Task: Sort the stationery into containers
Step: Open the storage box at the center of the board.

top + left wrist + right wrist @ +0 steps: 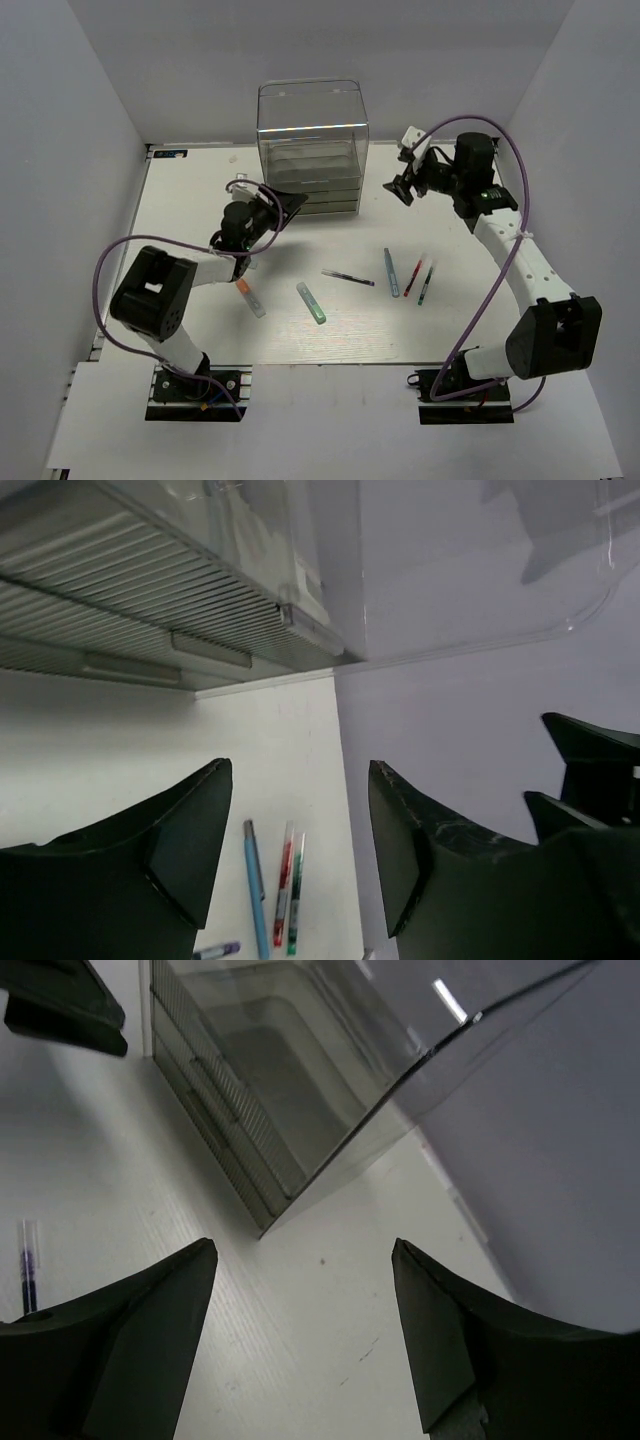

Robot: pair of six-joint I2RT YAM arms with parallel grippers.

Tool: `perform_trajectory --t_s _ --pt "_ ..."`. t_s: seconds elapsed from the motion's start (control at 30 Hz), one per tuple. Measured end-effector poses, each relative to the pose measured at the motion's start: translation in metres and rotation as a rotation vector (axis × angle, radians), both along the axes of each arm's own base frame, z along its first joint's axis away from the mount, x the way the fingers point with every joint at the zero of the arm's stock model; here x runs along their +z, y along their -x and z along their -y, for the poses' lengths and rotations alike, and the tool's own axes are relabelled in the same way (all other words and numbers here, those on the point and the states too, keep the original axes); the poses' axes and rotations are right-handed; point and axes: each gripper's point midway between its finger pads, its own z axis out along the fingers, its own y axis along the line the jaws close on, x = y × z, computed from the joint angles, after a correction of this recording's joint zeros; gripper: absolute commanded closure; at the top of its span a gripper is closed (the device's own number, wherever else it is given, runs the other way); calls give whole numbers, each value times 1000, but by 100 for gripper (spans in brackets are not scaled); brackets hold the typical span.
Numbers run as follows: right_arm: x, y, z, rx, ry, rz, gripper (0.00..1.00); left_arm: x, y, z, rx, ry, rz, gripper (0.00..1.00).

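Note:
The clear drawer unit stands at the back middle, its drawers shut. My left gripper is open and empty at its front left corner. My right gripper is open and empty just right of the unit. On the table lie an orange-capped pen, a green-tipped pen, a thin dark pen, a blue pen, a red pen and a teal pen. The left wrist view shows the blue, red and teal pens beyond the fingers. A seventh, light blue pen does not show.
White walls enclose the table on the left, back and right. The unit's ribbed drawer fronts fill the top left of the left wrist view and the top of the right wrist view. The thin dark pen shows at the right wrist view's left edge.

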Motion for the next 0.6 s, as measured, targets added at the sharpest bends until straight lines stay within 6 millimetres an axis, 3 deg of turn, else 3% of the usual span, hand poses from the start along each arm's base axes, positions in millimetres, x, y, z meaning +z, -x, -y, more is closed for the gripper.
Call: perform_trajectory --t_s 0.17,0.3,0.6 --pt "40 -9 -15 4 -49 69 23 4 -22 22 43 44 24 35" --pt "55 -10 -21 1 -81 88 23 5 -37 28 93 61 43 38" --pt "29 -8 -20 -25 -65 40 23 -5 -60 23 186 68 60 50"
